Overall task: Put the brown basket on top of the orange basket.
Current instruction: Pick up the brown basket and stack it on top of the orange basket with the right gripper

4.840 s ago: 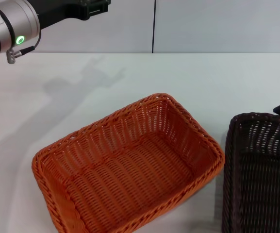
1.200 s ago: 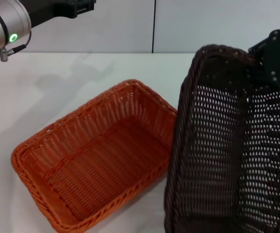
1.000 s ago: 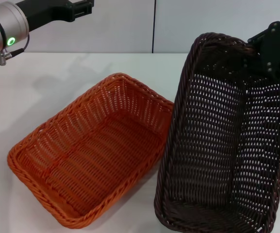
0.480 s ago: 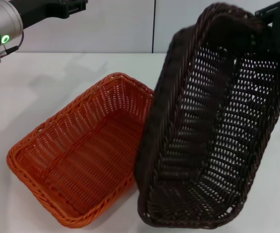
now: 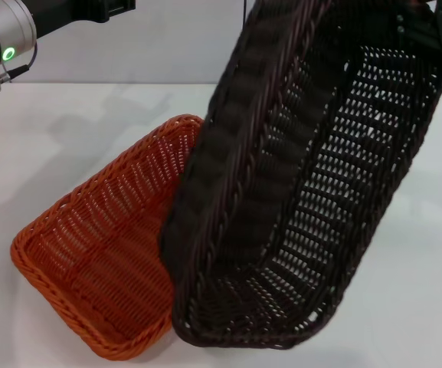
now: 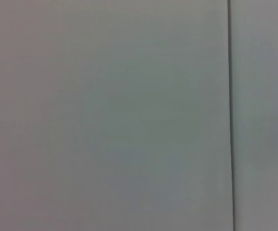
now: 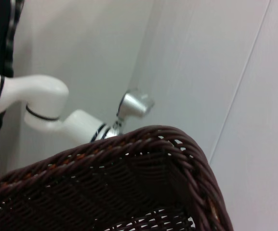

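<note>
The brown basket [image 5: 312, 192] hangs in the air, tilted steeply with its open side facing the head camera. My right gripper [image 5: 436, 29] holds it by the far rim at the top right, shut on the weave. Its low end overlaps the right part of the orange basket [image 5: 90, 253], which rests on the white table [image 5: 420, 291]; whether the two touch cannot be told. The right wrist view shows the brown basket's braided rim [image 7: 129, 187] close up. My left arm [image 5: 6, 31] stays raised at the top left, away from both baskets.
A grey wall [image 5: 167, 46] with a dark vertical seam stands behind the table. The left wrist view shows only that wall [image 6: 105, 115]. Bare table lies left of the orange basket and right of the brown one.
The brown basket has been lifted off the table at the right, tipped up and carried left, and now overlaps the orange basket. The left arm has drawn slightly farther left.
</note>
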Robot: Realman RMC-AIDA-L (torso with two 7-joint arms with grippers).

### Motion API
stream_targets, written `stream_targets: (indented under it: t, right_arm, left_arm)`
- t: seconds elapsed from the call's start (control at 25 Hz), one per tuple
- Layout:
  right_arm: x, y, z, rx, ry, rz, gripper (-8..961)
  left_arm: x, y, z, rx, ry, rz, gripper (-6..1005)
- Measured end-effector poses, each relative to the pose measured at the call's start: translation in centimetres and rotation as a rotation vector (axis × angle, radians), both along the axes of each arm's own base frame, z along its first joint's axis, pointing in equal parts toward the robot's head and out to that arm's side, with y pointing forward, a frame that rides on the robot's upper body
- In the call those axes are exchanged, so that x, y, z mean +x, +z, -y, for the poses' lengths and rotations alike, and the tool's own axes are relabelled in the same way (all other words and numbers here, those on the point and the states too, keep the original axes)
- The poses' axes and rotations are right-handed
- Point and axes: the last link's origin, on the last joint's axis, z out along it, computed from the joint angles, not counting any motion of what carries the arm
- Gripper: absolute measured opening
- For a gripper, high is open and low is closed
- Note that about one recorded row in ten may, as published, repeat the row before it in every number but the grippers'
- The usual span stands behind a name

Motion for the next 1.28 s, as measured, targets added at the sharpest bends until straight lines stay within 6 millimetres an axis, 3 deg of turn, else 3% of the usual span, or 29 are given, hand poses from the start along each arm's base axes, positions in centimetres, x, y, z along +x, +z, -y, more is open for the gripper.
stream_targets:
  t: [0.48,0.76,1.28]
  right_arm:
    - [1.3,-1.8,-0.2,0.053,-0.082,-0.283,138]
    - [2.4,-2.7,-0.4,0.092,-0.172,-0.378,138]
    - [4.2,-6.5,-0.3,0.018,-0.248,-0.452,137]
  left_arm:
    - [0.0,-0.1,-0.2,-0.006,0.002,-0.006,856]
    - [0.0,-0.2,-0.2,-0.008,0.001,-0.006,856]
    - [-0.2,-0.7,-0.3,-0.024,0.013,-0.001,856]
